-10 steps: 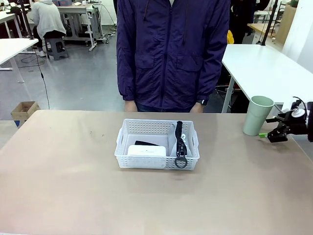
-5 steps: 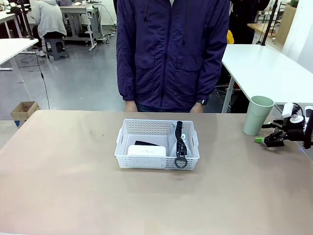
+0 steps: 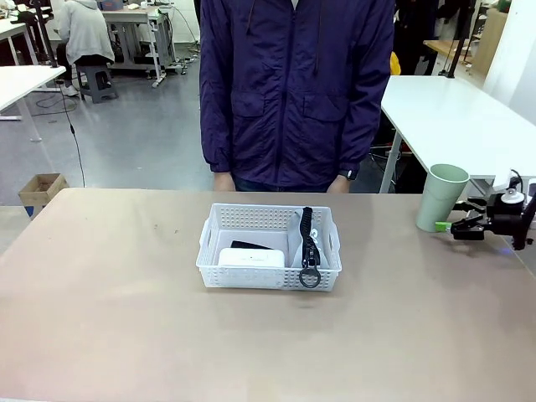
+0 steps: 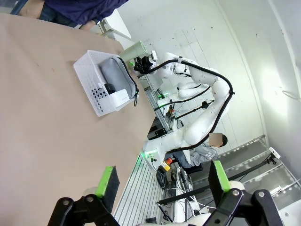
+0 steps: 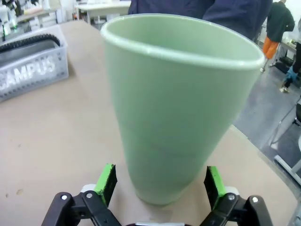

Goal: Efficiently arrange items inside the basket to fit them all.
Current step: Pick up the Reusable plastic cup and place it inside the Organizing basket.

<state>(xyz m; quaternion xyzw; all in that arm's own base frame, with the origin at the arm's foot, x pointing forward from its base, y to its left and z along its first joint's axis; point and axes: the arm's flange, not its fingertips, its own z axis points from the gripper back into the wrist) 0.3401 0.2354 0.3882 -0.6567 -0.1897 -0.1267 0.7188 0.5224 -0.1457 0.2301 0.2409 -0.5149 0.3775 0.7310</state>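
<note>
Right wrist view: right pincer [image 5: 159, 183] spread, straddling upright pale green plastic cup [image 5: 176, 108]; grasp pending; next, clench, carry to white perforated basket [image 3: 270, 248].

Matt green cup [image 5: 174, 108], perforated plastic basket [image 3: 251, 268]

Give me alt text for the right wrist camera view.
A pale green cup stands upright on the tan table, close up between the open right gripper's green-padded fingers. At far left sits a white basket printed "CAMPUS" holding a grey pouch.
</note>
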